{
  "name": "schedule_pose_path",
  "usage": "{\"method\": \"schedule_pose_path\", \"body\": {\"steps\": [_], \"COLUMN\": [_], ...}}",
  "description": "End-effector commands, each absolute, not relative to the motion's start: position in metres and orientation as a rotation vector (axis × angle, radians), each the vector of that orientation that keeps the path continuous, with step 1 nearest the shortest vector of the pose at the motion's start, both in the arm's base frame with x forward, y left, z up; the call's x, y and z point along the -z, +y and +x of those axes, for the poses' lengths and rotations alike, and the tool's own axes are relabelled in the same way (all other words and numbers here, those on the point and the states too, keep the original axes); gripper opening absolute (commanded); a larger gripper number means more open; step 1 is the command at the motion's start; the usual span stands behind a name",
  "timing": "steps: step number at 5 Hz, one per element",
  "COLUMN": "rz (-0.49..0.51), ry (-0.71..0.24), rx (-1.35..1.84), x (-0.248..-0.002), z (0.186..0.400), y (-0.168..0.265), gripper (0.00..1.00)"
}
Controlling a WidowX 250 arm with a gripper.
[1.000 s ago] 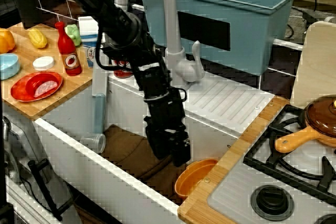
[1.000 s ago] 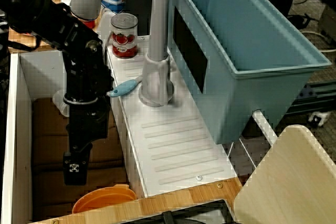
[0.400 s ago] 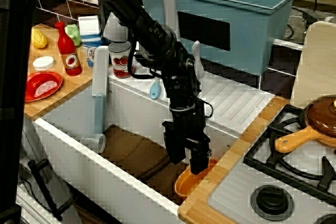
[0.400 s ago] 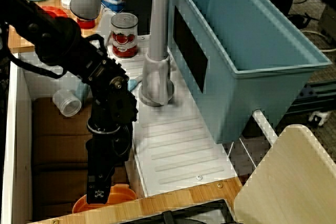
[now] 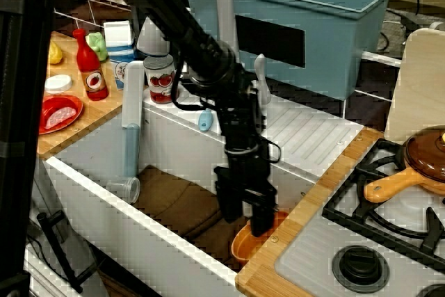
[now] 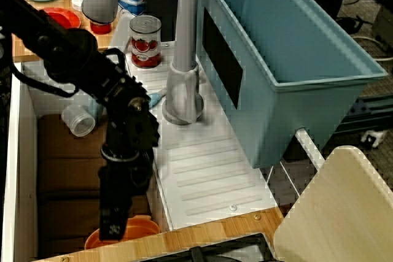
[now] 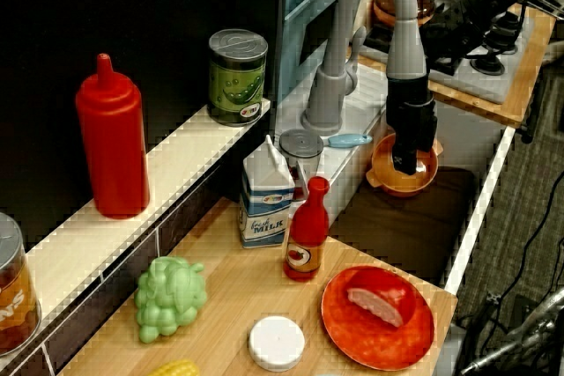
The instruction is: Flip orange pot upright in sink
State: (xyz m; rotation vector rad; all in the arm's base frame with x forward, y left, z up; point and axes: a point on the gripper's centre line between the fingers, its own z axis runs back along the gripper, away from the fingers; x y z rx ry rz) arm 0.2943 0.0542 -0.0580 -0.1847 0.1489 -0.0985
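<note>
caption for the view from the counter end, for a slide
Gripper reaching down into the orange pot in the sink, with ketchup bottle and red plate in front.

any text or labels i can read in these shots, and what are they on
"fresh MILK": on the milk carton, in the view from the counter end.
Red ketchup bottle label: too blurred to read.
Green can and tomato can: pictures only, no legible words.
Jar at the left edge: letters cut off, unreadable.

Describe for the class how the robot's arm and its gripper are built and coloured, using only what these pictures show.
The arm is matte black all over, made of thick rounded segments joined by bulkier, knuckle-like joints. Thin black cables loop loosely beside the wrist. The gripper is also black: a blocky body ending in two long, flat, straight fingers. No lettering or coloured markings can be made out on it in any view.
</note>
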Motion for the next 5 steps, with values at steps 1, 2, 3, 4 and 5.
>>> {"method": "schedule_pose_path", "body": {"steps": [1,2,3,4,5], "rz": [-0.236,-0.271,-0.314,-0.409,-0.460], "ry": [0.011,-0.080,-0.130,-0.127,-0.130], "rx": [0.020,-0.043,-0.130,-0.291,-0.398], "x": [0.059,0.057,0.053,0.046,0.043], "z": [0.282,0.275,0.269,0.265,0.263], "y": [0.082,0.085,0.084,0.081,0.080], "gripper": [1.00,1.00,1.00,1.00,1.00]}}
